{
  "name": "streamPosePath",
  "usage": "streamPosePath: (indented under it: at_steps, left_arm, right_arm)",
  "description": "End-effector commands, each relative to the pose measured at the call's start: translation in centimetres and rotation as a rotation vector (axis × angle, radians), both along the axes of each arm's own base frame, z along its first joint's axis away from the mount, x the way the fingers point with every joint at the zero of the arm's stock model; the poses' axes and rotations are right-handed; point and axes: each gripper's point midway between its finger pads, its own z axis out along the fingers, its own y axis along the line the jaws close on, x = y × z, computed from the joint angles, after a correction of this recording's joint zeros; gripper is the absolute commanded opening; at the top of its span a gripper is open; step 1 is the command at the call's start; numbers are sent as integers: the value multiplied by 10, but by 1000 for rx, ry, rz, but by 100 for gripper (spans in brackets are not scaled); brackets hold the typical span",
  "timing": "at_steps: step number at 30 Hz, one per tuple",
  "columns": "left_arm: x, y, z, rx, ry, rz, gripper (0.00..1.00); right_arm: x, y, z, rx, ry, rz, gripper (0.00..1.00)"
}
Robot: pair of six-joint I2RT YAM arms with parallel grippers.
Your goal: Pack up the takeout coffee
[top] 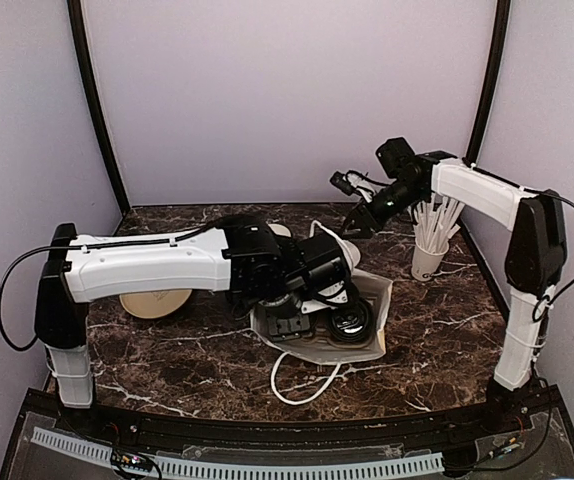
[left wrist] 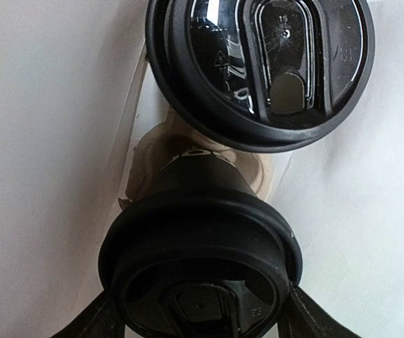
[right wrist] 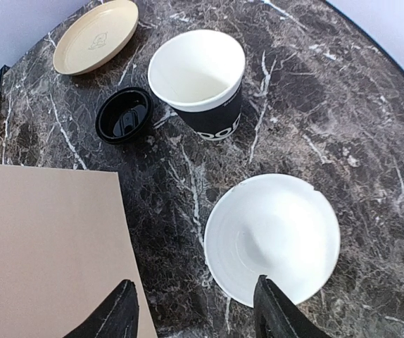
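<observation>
the left gripper point(left wrist: 200, 310) reaches into the white bag point(top: 372, 300) at mid-table; its fingers point(left wrist: 93, 320) press against both sides of a lidded coffee cup point(left wrist: 198, 239) and hold it; a second lidded cup point(left wrist: 258, 63) sits just beyond it in the same bag; the right gripper point(right wrist: 195, 313) hangs over the white bowl point(right wrist: 272, 239), fingers spread with nothing between them; near the bowl an unlidded coffee cup point(right wrist: 198, 81) stands upright on the marble table point(right wrist: 329, 105), a loose black lid point(right wrist: 123, 115) just beside it and a tan plate point(right wrist: 96, 35) farther off; the cup of straws point(top: 429, 255) stands near the table's right edge
</observation>
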Motion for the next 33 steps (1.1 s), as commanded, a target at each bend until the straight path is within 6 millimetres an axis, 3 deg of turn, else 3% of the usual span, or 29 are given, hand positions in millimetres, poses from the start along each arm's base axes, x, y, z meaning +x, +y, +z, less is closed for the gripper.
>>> streamPosePath:
  at_steps: [1, 5, 8, 15, 24, 28, 33]
  left_arm:
    - [-13, 2, -7, 16, 93, -3, 41]
    - [7, 0, 4, 25, -20, 5, 40]
    - [14, 1, 9, 32, -69, 14, 39]
    - [14, 6, 25, 7, -137, 29, 38]
    - [11, 4, 31, -39, -243, -19, 37]
    - [8, 6, 23, -36, -261, -43, 37]
    - [6, 12, 17, -35, -262, -53, 37]
  right_arm:
    - [0, -13, 43, 12, -94, -40, 57]
    - [-11, -17, 58, 45, -117, -49, 57]
    - [-17, -18, 53, 54, -107, -55, 58]
    - [-14, -21, -9, -18, -36, -83, 56]
    - [-42, -1, -85, -85, 87, -17, 56]
    - [-52, 8, -106, -83, 135, 15, 55]
    - [-60, 21, -117, -37, 206, 55, 55]
